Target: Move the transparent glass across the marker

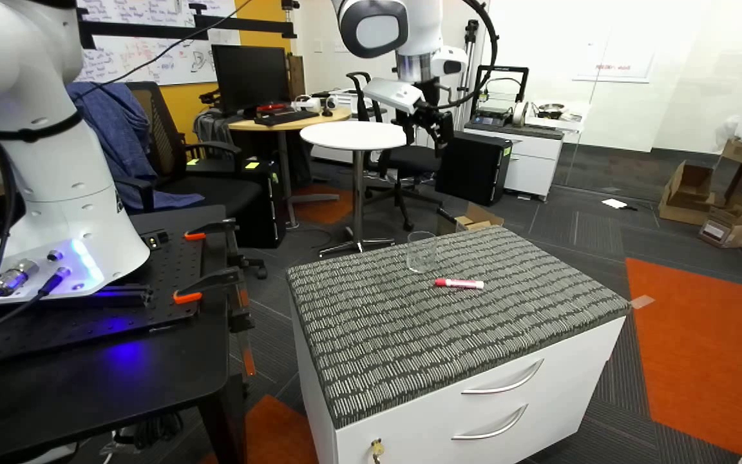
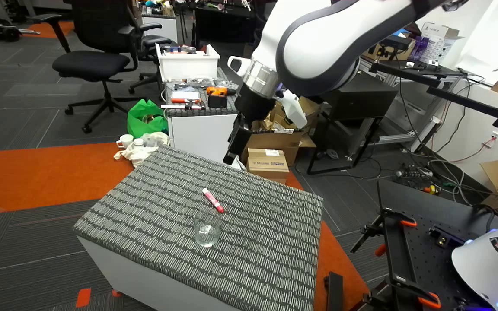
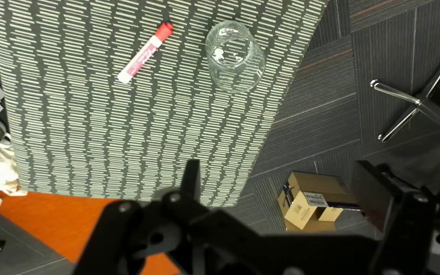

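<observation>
Your widest room lies toward the drawer side: in an exterior view, a broad stretch of grey-and-white ribbed fabric surface [image 1: 409, 341], topping a white drawer cabinet [image 1: 474, 412], runs from the slim white marker [image 1: 460, 283] with its red cap to the edge there. The opposite edge is tighter. There the colourless see-through glass tumbler [image 1: 421, 254] stands on the surface, nearer the drop than the marker is, with a brown cardboard box [image 1: 479, 220] beyond. In the wrist view you see dark striped carpet [image 3: 315, 118] past the edge beside the tumbler. Your black claw [image 3: 279, 168] is spread, its fingers [image 3: 192, 177] well apart, and it hangs higher than the surface, away from both things. The tumbler reads as a faint outline with bright glints, the fabric's ribs showing through its wall; it stands near the marker's red end, a gap between them. You cannot tell from these views which way its mouth faces.
</observation>
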Robot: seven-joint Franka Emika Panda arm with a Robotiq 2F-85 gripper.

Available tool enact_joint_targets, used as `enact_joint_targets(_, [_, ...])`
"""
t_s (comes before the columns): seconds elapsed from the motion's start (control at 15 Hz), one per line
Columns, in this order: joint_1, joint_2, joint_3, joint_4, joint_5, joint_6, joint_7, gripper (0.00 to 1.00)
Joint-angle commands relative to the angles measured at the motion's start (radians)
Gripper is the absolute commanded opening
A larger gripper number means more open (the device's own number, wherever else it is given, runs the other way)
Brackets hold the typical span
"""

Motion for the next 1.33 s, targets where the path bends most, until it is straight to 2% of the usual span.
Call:
enact_joint_targets(0.0, [-0.057, 0.120, 0.048, 0.093, -0.055, 0.038, 0.020, 1.00])
enact_joint_targets(0.4, [-0.104, 0.245, 0.092, 0.181, -0.131, 0.037, 0.053, 1.00])
enact_joint_targets(0.47, [-0.113, 0.214, 0.099, 0.138, -0.141, 0.038, 0.047, 1.00])
enact_joint_targets(1.0, [-0.116, 0.232, 0.098, 0.144, -0.167, 0.041, 0.066, 1.00])
enact_joint_targets(1.27, [-0.140, 0.290, 0.117, 0.184, -0.167, 0.060, 0.054, 1.00])
